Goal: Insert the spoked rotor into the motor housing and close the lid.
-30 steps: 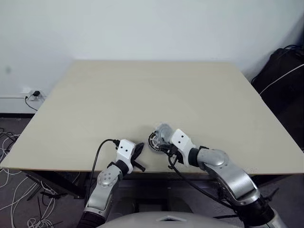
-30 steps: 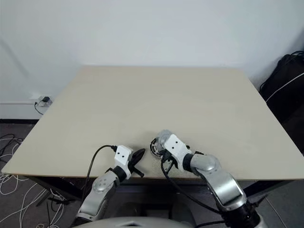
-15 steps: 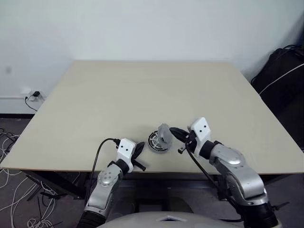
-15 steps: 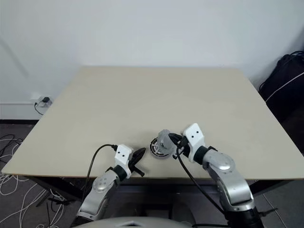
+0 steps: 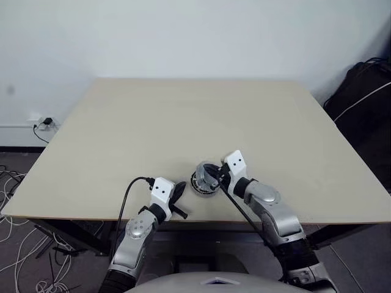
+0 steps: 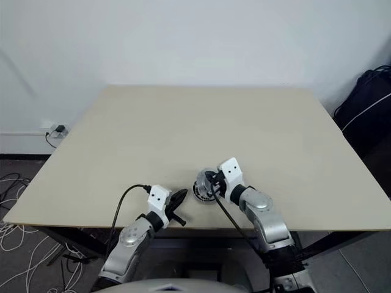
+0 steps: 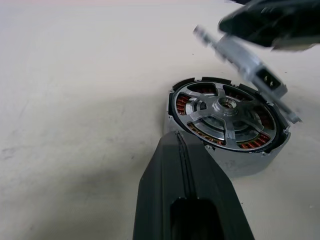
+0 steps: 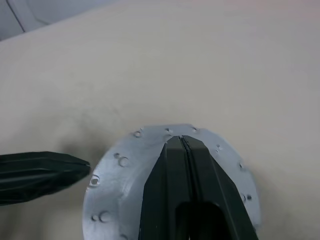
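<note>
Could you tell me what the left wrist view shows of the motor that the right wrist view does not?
Left wrist view: the rotor seated in the housing, copper windings visible between its spokes, and the lid tilted above the far edge, not yet closed.
Right wrist view: the lid's plain grey outer face with small holes near its rim, under the shut right gripper, with the left gripper off to one side.
Both share the lid, the beige table and shut black fingers.

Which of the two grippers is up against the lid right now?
The right gripper: its shut fingers lie over the tilted grey lid above the motor housing. The left gripper, also shut, sits short of it.
</note>
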You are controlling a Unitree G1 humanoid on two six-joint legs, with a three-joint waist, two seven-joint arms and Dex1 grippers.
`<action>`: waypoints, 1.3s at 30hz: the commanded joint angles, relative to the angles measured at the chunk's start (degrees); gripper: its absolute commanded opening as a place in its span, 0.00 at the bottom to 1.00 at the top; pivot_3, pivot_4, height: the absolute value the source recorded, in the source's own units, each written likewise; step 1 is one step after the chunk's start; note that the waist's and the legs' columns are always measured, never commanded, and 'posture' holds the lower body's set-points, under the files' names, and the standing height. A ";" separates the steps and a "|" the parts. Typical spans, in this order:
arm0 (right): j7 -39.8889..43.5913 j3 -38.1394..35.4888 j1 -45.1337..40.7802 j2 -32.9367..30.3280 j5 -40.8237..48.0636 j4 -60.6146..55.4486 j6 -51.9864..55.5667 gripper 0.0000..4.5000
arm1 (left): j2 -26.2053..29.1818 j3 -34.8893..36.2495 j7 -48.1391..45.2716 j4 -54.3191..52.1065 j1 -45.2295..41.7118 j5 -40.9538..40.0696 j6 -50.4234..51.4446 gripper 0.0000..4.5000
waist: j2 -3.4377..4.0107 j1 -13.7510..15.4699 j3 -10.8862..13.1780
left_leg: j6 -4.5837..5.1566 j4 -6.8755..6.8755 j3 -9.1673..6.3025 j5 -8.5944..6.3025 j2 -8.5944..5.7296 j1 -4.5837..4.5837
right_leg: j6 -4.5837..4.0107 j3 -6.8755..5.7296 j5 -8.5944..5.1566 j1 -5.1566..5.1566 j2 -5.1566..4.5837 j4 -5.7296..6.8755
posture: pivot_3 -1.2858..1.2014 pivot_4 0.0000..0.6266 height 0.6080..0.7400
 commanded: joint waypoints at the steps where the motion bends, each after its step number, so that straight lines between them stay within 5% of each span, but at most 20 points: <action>1: 0.00 -1.01 -1.77 1.31 0.99 2.76 0.48 0.00 | -0.31 0.29 0.39 -2.32 -0.35 -0.52 -1.05 0.00 | 0.01 -0.04 -0.01 | 0.00 0.00 0.00 0.00 0.00 0.00 | 0.00 0.00 0.00 0.01 0.00 0.00 | 0.52 0.00 1.00; 11: -2.85 0.08 -3.35 4.30 -1.99 10.53 0.12 0.00 | -0.32 0.04 0.42 -2.44 -0.20 -0.52 -1.04 0.00 | 0.14 -0.41 -0.09 | -0.03 -0.08 0.01 0.01 0.00 0.50 | 0.25 0.04 -0.20 0.35 0.02 0.04 | 0.52 0.00 1.00; 16: 1.65 -0.48 -2.04 2.92 2.60 3.05 5.32 0.00 | -0.28 0.04 0.36 -2.46 -0.15 -0.58 -1.05 0.00 | 0.24 -0.56 -0.21 | -0.02 -0.07 0.02 0.01 0.00 0.64 | 0.26 0.05 -0.21 0.50 0.01 0.06 | 0.52 0.00 1.00; 19: 3.74 -0.74 -1.17 1.31 4.01 -1.64 6.02 0.14 | -0.30 0.04 0.30 -2.44 -0.14 -0.64 -1.05 0.00 | 0.25 -0.59 -0.20 | -0.01 -0.08 0.02 0.01 0.00 0.56 | 0.26 0.05 -0.21 0.40 0.01 0.05 | 0.52 0.00 1.00; 30: 4.32 0.15 -2.14 -2.26 2.51 -3.60 5.56 0.95 | -0.32 -0.17 0.24 -1.89 -0.81 -0.25 -1.18 0.00 | 0.23 -0.65 -0.18 | -0.01 -0.09 0.02 0.00 0.00 0.50 | 0.27 0.07 -0.21 0.34 0.00 0.03 | 0.52 0.00 1.00; 39: 3.35 1.58 -3.26 -1.19 -0.03 1.69 2.66 0.99 | 0.10 -0.28 1.77 -1.89 -0.74 1.53 -2.11 0.00 | 0.21 -0.59 -0.17 | -0.01 -0.10 0.02 0.00 0.00 0.49 | 0.27 0.07 -0.21 0.33 0.00 0.03 | 0.52 0.00 1.00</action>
